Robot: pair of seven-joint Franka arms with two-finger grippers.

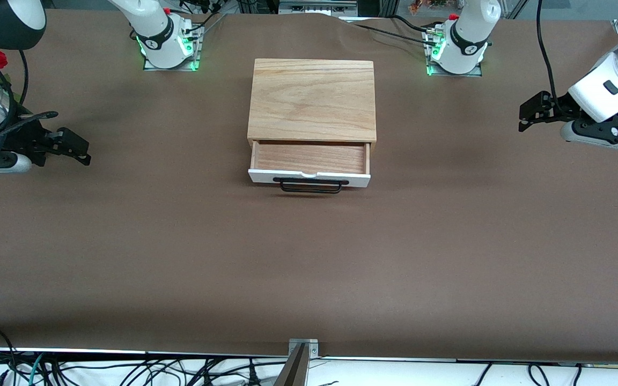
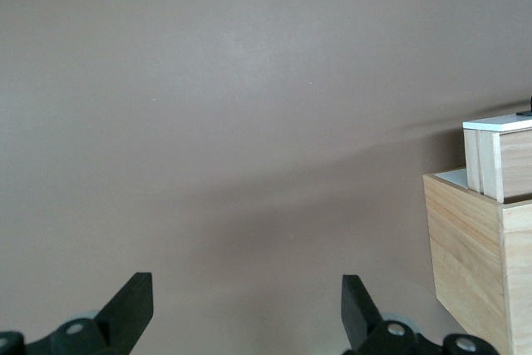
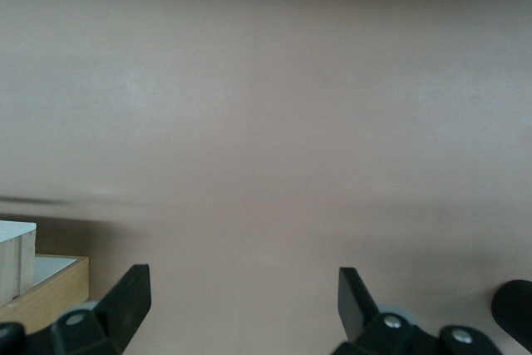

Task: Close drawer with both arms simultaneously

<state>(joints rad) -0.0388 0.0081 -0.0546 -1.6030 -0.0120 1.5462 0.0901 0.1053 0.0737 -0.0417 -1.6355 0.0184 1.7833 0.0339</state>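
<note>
A small oak box (image 1: 312, 99) stands at the table's middle. Its drawer (image 1: 309, 158), a light-wood tray with a white front panel and a black wire handle (image 1: 310, 185), is pulled out toward the front camera. My left gripper (image 1: 529, 112) is open and empty above the table at the left arm's end, well apart from the box. My right gripper (image 1: 75, 146) is open and empty above the table at the right arm's end. The box and drawer edge show in the left wrist view (image 2: 486, 239) and the right wrist view (image 3: 33, 276).
The brown table cover (image 1: 309, 257) is bare around the box. The arm bases (image 1: 167, 37) (image 1: 462, 43) stand farther from the front camera than the box. Cables run along the table's front edge (image 1: 126, 370).
</note>
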